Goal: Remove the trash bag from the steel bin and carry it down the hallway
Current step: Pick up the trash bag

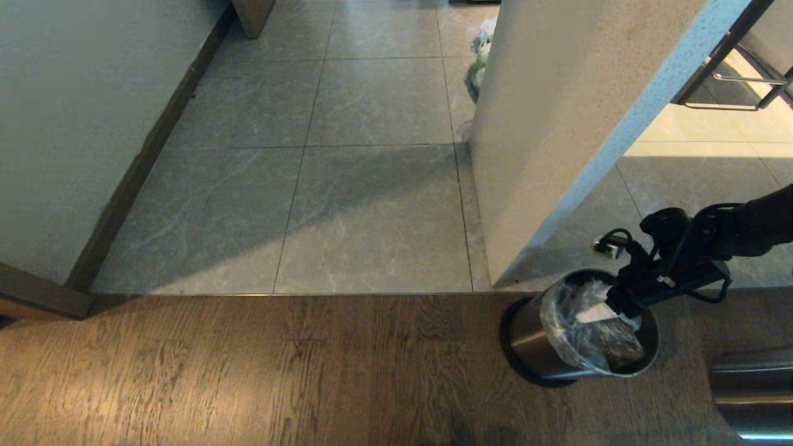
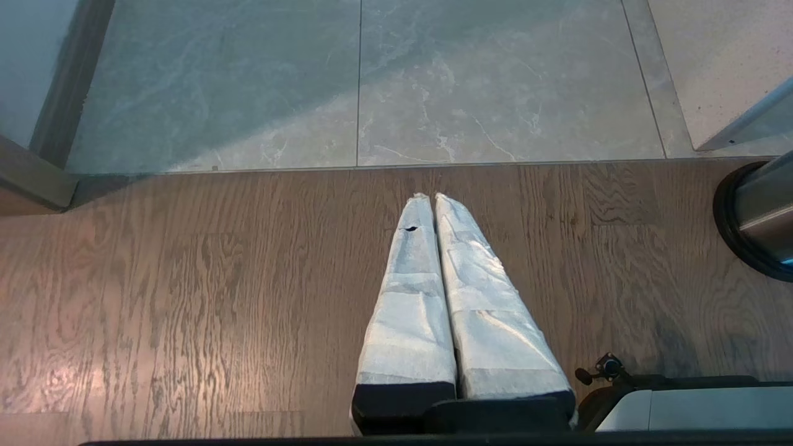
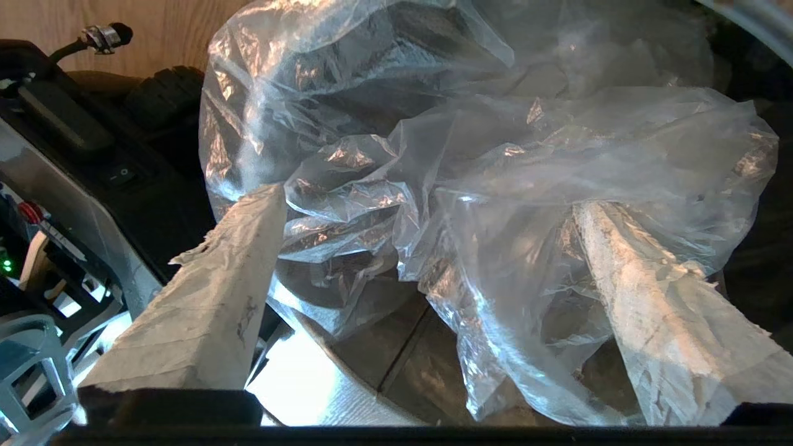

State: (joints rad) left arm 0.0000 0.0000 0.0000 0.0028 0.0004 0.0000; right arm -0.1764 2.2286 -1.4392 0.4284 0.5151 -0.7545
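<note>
Trash bag clear, glossy, crumpled, bunched in steel bin

The right tool is standing spread wide, its fingers straddling the crinkled trash bag, possibly touching it.

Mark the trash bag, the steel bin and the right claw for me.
trash bag (image 1: 573, 322): head view, crinkled plastic inside the bin mouth.
steel bin (image 1: 526, 337): head view, brushed outer wall.
right claw (image 3: 427, 248): right wrist view, open, midway between fingertips.
</note>
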